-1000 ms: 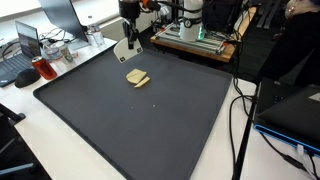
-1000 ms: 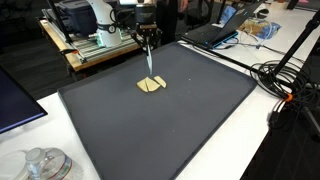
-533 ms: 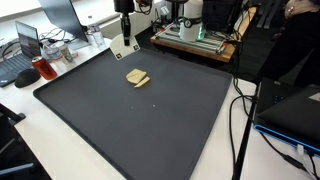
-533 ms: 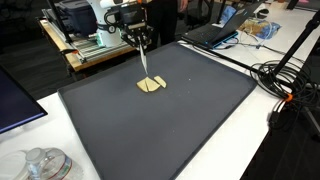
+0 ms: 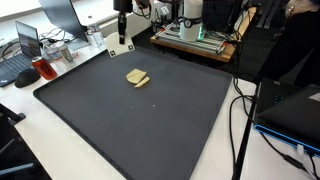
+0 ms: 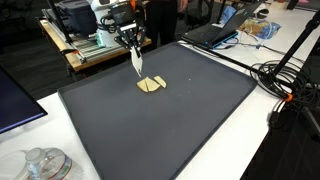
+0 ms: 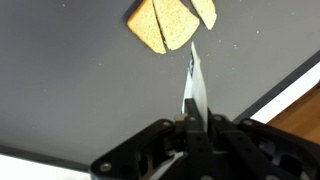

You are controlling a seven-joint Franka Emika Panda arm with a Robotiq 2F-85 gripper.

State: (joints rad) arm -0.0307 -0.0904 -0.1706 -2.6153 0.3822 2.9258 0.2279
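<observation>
A: What is the gripper (image 5: pixel 121 33) doing right now?

B: It is squeezing tight on the upper end of a thin white blade (image 5: pixel 121 46), with its jaws pressed close together. The blade is hanging tip-down below it. In an exterior view the blade is showing its flat face. In an exterior view where the gripper (image 6: pixel 130 40) is coming in from the far edge, the blade (image 6: pixel 135 62) is showing its flat face at a slant.

A: And where are the tan pieces lying?

B: The tan pieces (image 5: pixel 137 77) are lying flat on a black mat (image 5: pixel 150 130), side by side. They are sitting in the half of the mat toward the far edge, well in from every edge.

A: Is the blade touching them?

B: In an exterior view it is hanging apart from them, just off to their side. In the wrist view the blade (image 7: pixel 193 80) is pointing straight at the tan pieces (image 7: pixel 165 25), and its tip is seeming to meet their rim. From there I cannot tell the gap.

A: What is carrying the mat?

B: It is covering most of a white desk (image 5: pixel 55 145), which is showing along the mat's edges.
</observation>
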